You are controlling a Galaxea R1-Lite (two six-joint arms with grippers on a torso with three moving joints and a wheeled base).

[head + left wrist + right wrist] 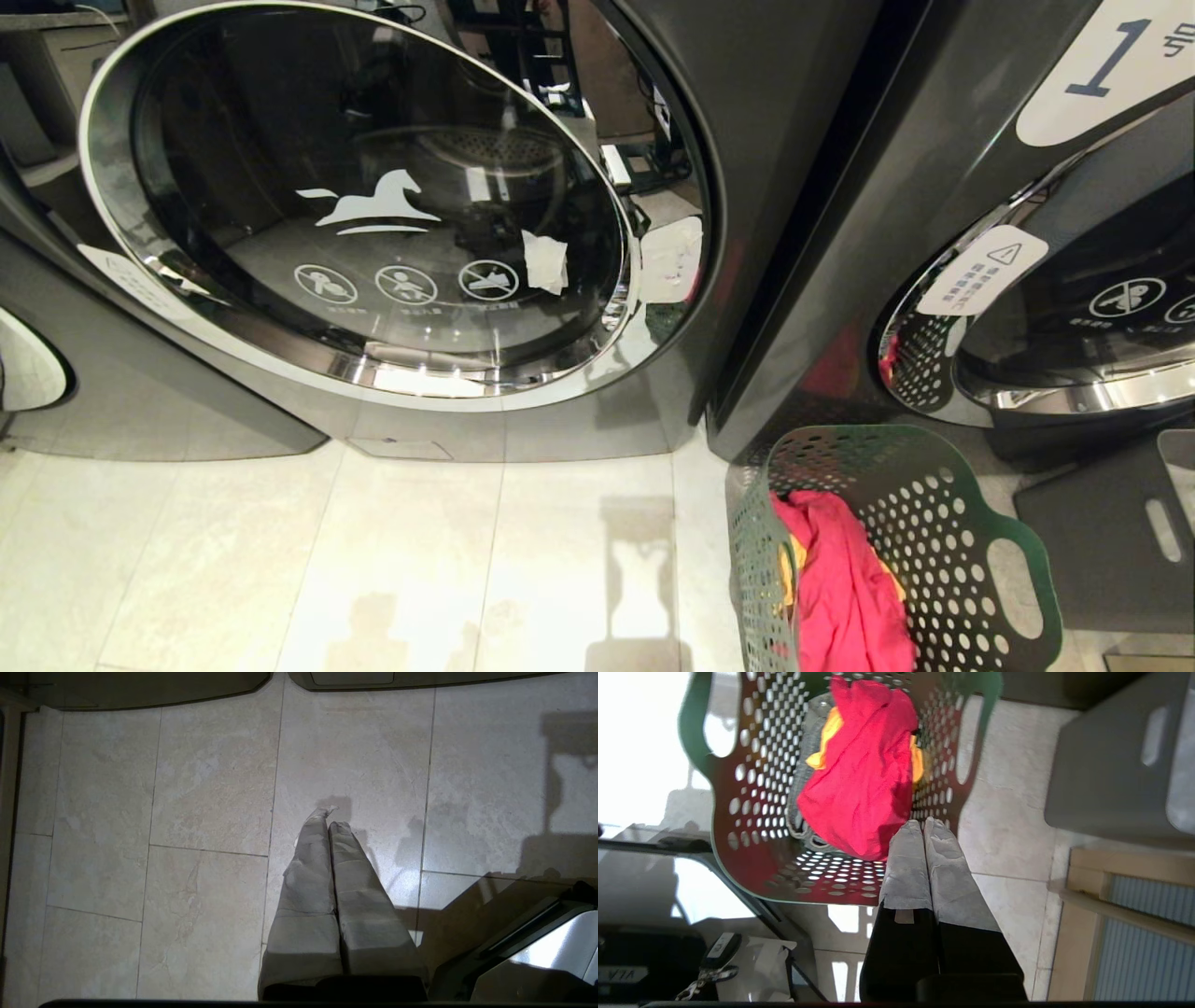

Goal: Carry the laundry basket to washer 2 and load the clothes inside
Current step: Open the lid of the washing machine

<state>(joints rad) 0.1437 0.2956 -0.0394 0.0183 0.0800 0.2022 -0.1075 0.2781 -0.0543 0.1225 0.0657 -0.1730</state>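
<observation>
Beside washer 1 (934,187), green perforated basket (934,523)

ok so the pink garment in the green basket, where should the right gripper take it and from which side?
Probably from above, through the open top of the laundry basket. The pink garment lies on top of the pile, over the yellow and grey ones, so its bunched upper folds are the free part to pinch. The right gripper is shut above the basket rim and would need to open first.
</observation>
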